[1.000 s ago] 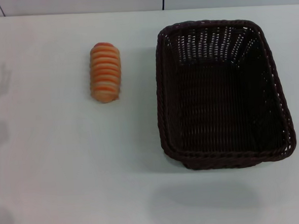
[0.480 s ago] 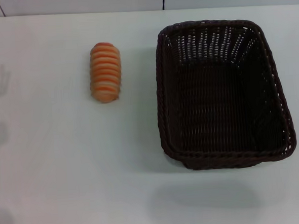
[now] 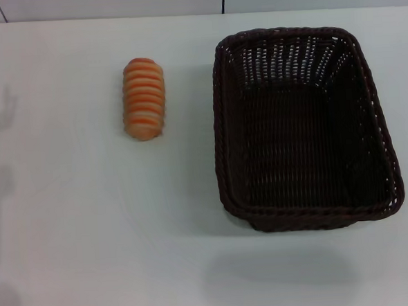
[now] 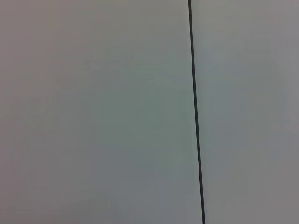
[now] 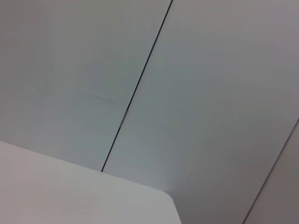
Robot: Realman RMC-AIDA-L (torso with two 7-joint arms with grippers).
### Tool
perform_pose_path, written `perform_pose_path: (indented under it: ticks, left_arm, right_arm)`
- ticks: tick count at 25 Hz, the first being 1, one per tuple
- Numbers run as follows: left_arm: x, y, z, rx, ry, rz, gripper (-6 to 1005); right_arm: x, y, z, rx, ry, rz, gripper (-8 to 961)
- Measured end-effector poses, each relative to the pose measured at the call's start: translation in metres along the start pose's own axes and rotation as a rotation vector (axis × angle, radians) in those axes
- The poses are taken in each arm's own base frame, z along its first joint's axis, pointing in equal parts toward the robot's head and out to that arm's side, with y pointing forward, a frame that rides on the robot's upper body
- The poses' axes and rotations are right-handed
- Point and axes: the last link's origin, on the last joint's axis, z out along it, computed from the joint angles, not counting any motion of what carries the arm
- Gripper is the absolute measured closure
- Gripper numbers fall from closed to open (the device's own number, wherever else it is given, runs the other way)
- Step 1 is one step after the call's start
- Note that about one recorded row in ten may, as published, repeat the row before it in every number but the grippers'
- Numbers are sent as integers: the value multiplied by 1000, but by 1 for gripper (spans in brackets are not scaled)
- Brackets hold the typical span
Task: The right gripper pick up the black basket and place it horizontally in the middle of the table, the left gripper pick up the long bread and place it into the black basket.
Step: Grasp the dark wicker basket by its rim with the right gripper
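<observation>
On the table [image 3: 77, 237], long bread [image 3: 144, 98] beside black basket [image 3: 301, 126].

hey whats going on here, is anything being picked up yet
Nothing is being handled yet. The black basket sits empty on the right side of the table, its long side running away from the robot. The long bread lies apart from it to the left. Neither gripper shows in any view; both wrist cameras see only plain pale panels.
</observation>
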Motion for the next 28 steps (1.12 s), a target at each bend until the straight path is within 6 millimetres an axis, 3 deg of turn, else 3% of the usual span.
perform_pose_path:
  ticks: [16, 23, 28]
  left_arm:
    - [2, 3, 1, -12, 0, -2, 139]
    - [2, -1, -1, -4, -2, -1, 139]
    - [3, -1, 0, -4, 1, 1, 139]
  right_arm:
    - [-3, 2, 6, -23, -74, 83, 540]
    - [1, -20, -13, -133, -243, 275, 541]
    - [4, -25, -21, -187, -277, 308, 542]
